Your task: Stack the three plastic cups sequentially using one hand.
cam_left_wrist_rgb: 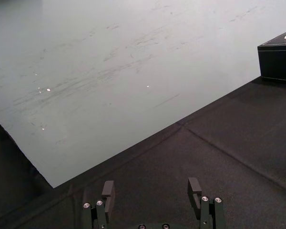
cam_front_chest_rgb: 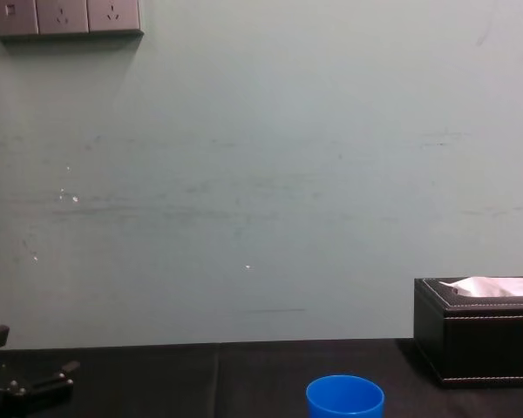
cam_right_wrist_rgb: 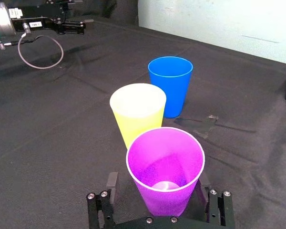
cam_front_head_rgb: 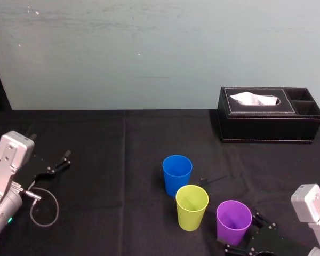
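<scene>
Three plastic cups stand upright in a diagonal row on the black cloth: blue point(cam_front_head_rgb: 177, 173) farthest, yellow-green point(cam_front_head_rgb: 192, 207) in the middle, purple point(cam_front_head_rgb: 233, 221) nearest. My right gripper point(cam_right_wrist_rgb: 157, 185) is open, low at the table, with the purple cup point(cam_right_wrist_rgb: 165, 167) between its fingers. One finger point(cam_right_wrist_rgb: 112, 182) stands clear of the cup's side; the cup partly hides the other. Beyond it stand the yellow-green cup point(cam_right_wrist_rgb: 137, 110) and the blue cup point(cam_right_wrist_rgb: 170, 83). My left gripper point(cam_left_wrist_rgb: 151, 191) is open and empty, parked at the far left point(cam_front_head_rgb: 63, 161).
A black leather tissue box point(cam_front_head_rgb: 269, 114) sits at the back right, also in the chest view point(cam_front_chest_rgb: 479, 335) behind the blue cup point(cam_front_chest_rgb: 344, 399). A cable loop point(cam_front_head_rgb: 44, 205) hangs by the left arm. A pale wall point(cam_front_head_rgb: 160, 53) rises behind the table.
</scene>
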Controlling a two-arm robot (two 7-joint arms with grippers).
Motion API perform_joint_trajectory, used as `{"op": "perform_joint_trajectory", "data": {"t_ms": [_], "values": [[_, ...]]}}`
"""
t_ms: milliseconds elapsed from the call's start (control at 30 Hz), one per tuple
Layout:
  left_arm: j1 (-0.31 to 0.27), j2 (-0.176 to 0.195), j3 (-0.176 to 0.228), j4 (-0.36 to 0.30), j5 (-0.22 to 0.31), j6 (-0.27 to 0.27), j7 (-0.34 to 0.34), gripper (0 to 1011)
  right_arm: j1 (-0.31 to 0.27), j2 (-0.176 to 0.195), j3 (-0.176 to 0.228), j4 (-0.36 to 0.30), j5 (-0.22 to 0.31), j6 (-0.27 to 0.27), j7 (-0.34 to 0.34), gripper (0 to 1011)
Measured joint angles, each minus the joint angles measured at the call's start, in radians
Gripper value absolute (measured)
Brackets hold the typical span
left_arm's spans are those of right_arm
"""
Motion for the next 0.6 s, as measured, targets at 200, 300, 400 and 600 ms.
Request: {"op": "perform_joint_trajectory", "data": {"t_ms": [200, 300, 400, 600], "values": [[0.0, 0.0, 0.0, 0.0, 0.0, 0.0, 0.0, 1000, 0.007, -0.007, -0.009, 0.011, -0.011, -0.001, 0.0, 1003], [0.0, 0.0, 0.0, 0.0, 0.0, 0.0, 0.0, 1000, 0.007, -0.011, -0.01, 0.013, -0.015, -0.001, -0.004, 1003], [0.0, 0.0, 0.0, 0.0, 0.0, 0.0, 0.0, 1000, 0.007, -0.014, -0.007, 0.013, -0.018, -0.002, -0.012, 1004], [0.0, 0.0, 0.0, 0.0, 0.0, 0.0, 0.0, 1000, 0.002, -0.028, 0.009, 0.013, -0.027, -0.009, -0.036, 1003]]}}
